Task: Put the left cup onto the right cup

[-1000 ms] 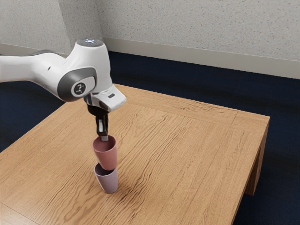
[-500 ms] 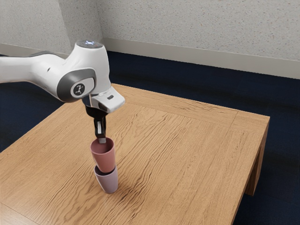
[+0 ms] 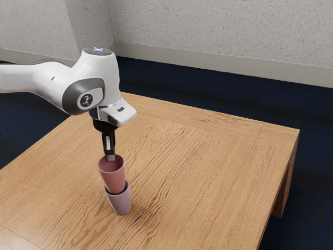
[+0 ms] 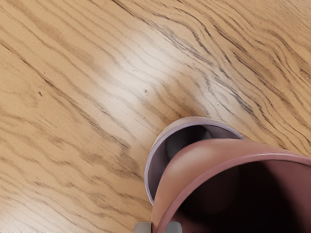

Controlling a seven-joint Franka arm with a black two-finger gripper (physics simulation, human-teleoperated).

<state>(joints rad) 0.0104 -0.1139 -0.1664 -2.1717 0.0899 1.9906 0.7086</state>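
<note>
A pink cup (image 3: pixel 113 174) stands tilted with its base inside the rim of a lilac cup (image 3: pixel 119 199), which rests on the wooden table (image 3: pixel 208 166) near its front edge. My gripper (image 3: pixel 109 155) hangs straight down over them, shut on the pink cup's rim. In the wrist view the pink cup (image 4: pixel 228 189) looms just under the hand, and behind it the lilac cup's (image 4: pixel 160 155) open mouth shows partly uncovered.
The table runs wide to the exterior view's right, with its far corner (image 3: pixel 297 133) against dark blue carpet. The arm (image 3: pixel 62 83) comes in from the exterior view's left, above the table's left part.
My gripper has come down and slid slightly to the exterior view's left with the pink cup, which now sits deeper in the lilac cup. The lilac cup has stayed put.
</note>
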